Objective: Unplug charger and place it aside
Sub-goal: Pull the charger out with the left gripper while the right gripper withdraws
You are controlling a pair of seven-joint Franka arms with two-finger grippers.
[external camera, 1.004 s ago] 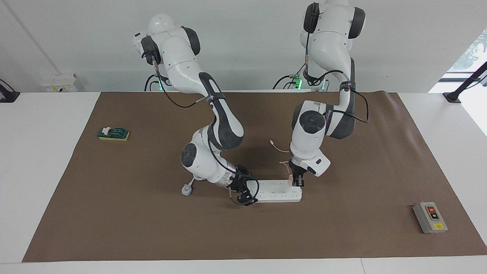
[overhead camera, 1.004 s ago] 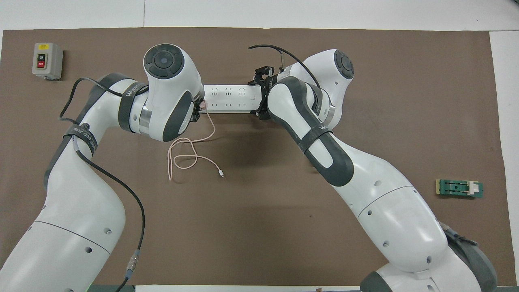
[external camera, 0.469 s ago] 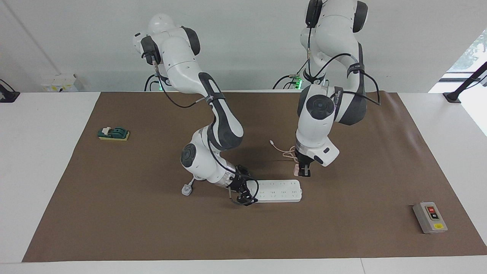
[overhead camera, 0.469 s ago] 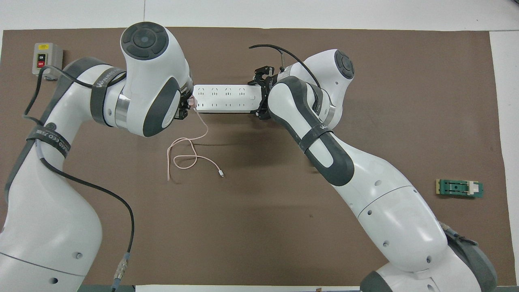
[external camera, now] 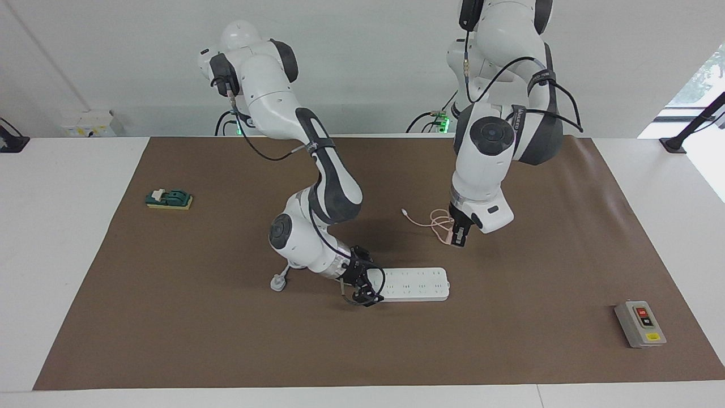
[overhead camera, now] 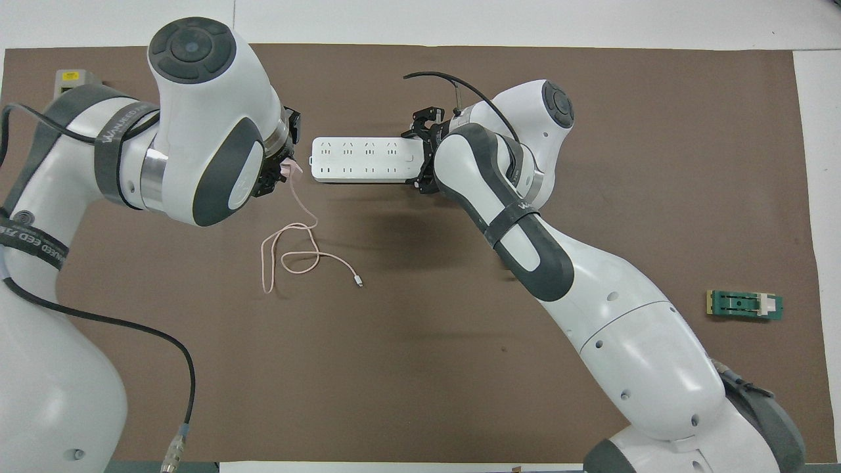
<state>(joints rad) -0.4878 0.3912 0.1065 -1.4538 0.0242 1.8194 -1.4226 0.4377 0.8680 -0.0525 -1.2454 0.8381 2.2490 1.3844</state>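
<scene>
The charger [external camera: 449, 238] [overhead camera: 290, 169], a small pale pink cube, hangs in the air with my left gripper [external camera: 456, 237] [overhead camera: 284, 168] shut on it. It is clear of the long white power strip [external camera: 416, 284] [overhead camera: 364, 159], over the mat beside the strip's end toward the left arm. Its thin pink cable [external camera: 435, 219] [overhead camera: 294, 253] trails down to loops on the mat, nearer to the robots than the strip. My right gripper [external camera: 363, 290] [overhead camera: 423, 157] is low at the strip's other end, its fingers on either side of it.
A grey switch box [external camera: 640, 324] [overhead camera: 68, 77] with a red button sits toward the left arm's end, partly covered by that arm from overhead. A small green block [external camera: 169, 199] [overhead camera: 744, 305] lies toward the right arm's end. The strip's white plug [external camera: 277, 283] lies by the right arm.
The left gripper pulled the charger out of the strip's end, lifted it and carried it toward the left arm's end, dragging the cable. The right gripper and the strip stayed put.
</scene>
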